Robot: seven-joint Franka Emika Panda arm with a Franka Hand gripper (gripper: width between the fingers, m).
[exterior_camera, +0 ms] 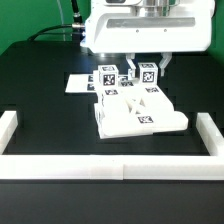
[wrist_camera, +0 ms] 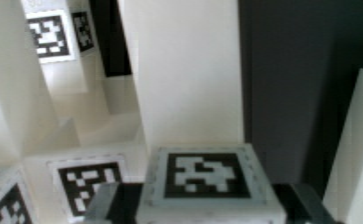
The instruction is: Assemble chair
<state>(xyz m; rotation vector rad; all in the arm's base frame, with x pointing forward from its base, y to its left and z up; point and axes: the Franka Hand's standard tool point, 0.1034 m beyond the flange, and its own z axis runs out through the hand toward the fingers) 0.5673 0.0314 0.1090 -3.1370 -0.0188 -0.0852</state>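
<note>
The chair's white tagged pieces lie mid-table in the exterior view. A flat panel with bars (exterior_camera: 140,112) lies in front, and two upright tagged blocks (exterior_camera: 108,76) stand behind it. My gripper (exterior_camera: 147,66) comes down from above onto the right one of these two blocks, at the back right of the group. In the wrist view this block (wrist_camera: 199,176) sits between my dark fingers (wrist_camera: 121,203), which press against both its sides. The gripper (wrist_camera: 206,205) is shut on it. Another tagged piece (wrist_camera: 85,180) stands beside it, and tall white bars (wrist_camera: 178,70) rise behind.
The marker board (exterior_camera: 78,83) lies flat on the black table at the exterior view's left of the pieces. A low white border wall (exterior_camera: 100,166) runs along the front and both sides. The arm's white body (exterior_camera: 150,25) hangs over the back.
</note>
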